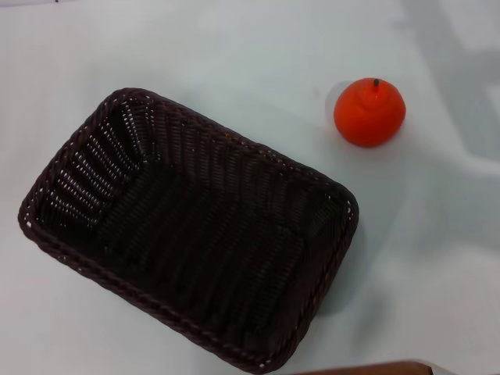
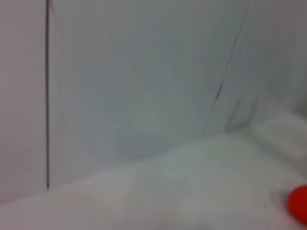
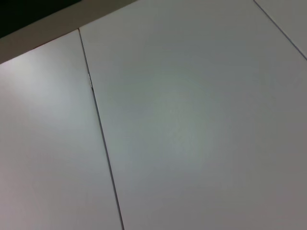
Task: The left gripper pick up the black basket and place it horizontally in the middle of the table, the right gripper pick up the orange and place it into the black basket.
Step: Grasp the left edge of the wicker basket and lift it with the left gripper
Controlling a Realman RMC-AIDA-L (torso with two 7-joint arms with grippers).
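The black basket (image 1: 187,226) lies on the white table (image 1: 234,47) in the head view, left of centre, turned at a slant and empty. The orange (image 1: 369,112) sits on the table to the basket's upper right, apart from it, stem up. A sliver of the orange (image 2: 300,203) shows at the edge of the left wrist view. Neither gripper shows in any view.
A brown edge (image 1: 375,369) shows at the bottom of the head view. The right wrist view shows white panels with two seams, and a dark strip in the top-left corner. The left wrist view shows a white wall (image 2: 144,72) behind the table.
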